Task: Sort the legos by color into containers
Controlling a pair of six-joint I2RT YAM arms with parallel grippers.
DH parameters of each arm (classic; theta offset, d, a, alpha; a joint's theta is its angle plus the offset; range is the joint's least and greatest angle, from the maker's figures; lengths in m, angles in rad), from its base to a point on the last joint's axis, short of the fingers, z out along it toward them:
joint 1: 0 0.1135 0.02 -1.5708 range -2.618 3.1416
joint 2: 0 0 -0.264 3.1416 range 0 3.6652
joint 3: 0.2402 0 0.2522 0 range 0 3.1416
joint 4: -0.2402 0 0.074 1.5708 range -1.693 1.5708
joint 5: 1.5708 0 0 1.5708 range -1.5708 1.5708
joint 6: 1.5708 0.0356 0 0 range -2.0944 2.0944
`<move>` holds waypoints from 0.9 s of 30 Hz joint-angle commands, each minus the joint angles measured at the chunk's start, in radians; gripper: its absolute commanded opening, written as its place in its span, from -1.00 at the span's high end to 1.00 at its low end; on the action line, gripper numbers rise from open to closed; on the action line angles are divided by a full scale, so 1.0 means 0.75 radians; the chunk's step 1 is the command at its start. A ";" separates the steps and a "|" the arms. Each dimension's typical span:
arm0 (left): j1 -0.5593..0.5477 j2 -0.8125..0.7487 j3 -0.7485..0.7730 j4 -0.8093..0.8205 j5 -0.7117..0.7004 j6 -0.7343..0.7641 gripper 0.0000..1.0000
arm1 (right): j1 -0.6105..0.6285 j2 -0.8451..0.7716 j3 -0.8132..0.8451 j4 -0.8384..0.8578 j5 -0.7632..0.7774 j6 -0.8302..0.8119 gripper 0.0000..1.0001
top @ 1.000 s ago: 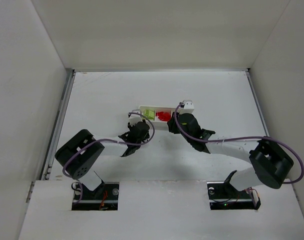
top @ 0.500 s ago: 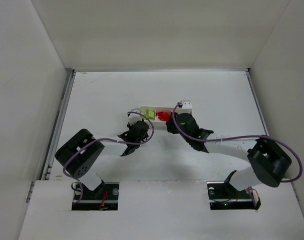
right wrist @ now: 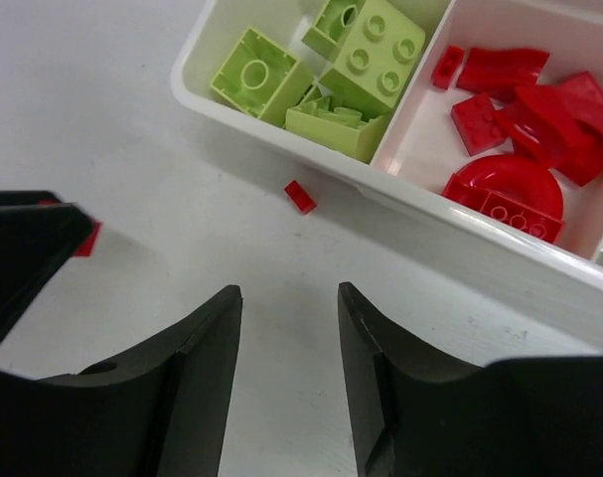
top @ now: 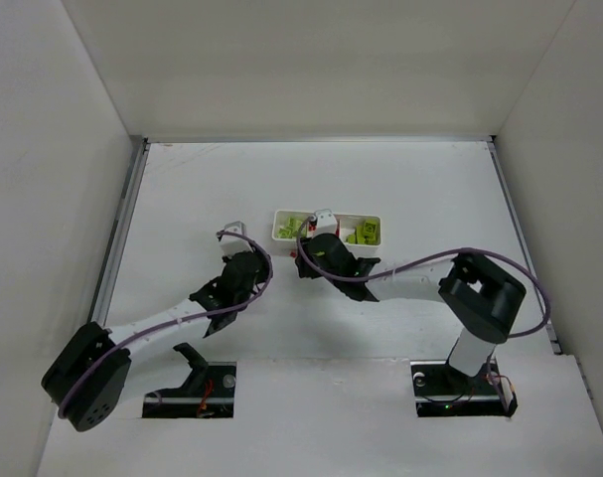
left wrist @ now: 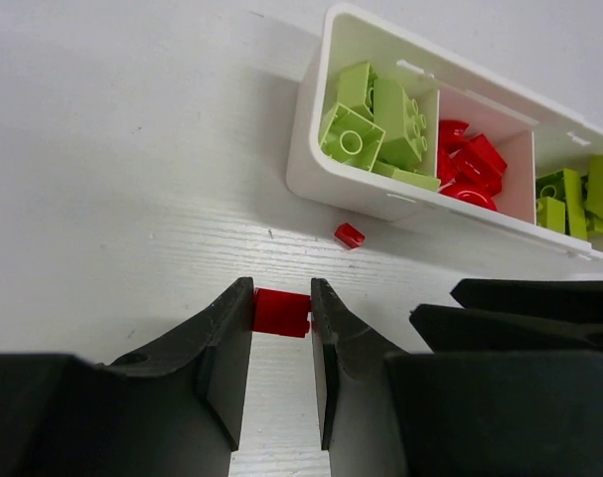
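Step in hand: pick-up of a loose red piece.

- Left end effector (left wrist: 281,298) is pinching a red brick (left wrist: 281,313) between its two fingers. The brick is lifted clear of the desk (left wrist: 112,149). It is held near the tray's (left wrist: 311,169) front wall, off its left corner.
- Right end effector (right wrist: 289,293) is spread, with nothing between the fingers and bare desk under the gap. It hovers just in front of the tray, close beside the left one.
- A small red piece (left wrist: 349,236) lies loose on the desk, just beside the tray's front wall and not touching it. It sits between the two end effectors and the tray.
- Tray contents: green bricks (left wrist: 376,119) in the left compartment, red bricks (left wrist: 470,164) in the middle compartment (left wrist: 515,184), more green ones in the right compartment (left wrist: 579,194).

Judgement: sorting looks nearly finished, since only two red pieces show outside the tray.

Next move, as I read it: bring the right end effector to the small loose red piece while the left one holds its brick off to the left. The two end effectors sit close, so collision is the risk. The small piece looks a fiddly pick, being tiny and hard by the wall.
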State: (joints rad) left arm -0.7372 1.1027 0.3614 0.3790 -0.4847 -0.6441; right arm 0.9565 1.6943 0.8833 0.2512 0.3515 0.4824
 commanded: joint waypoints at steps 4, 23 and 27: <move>0.045 -0.163 -0.067 -0.027 0.041 -0.021 0.64 | 0.000 0.156 0.125 0.009 0.108 0.165 0.03; 0.107 -0.212 -0.187 0.149 0.137 -0.043 0.63 | 0.082 0.469 0.358 -0.069 0.411 0.322 0.16; 0.111 -0.202 -0.200 0.170 0.151 -0.047 0.63 | 0.100 0.496 0.375 -0.079 0.427 0.312 0.25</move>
State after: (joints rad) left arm -0.6617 0.9524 0.2348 0.4400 -0.3840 -0.6712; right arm 1.0138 2.0289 1.1442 0.2176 0.6464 0.7029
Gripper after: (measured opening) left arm 0.239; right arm 0.384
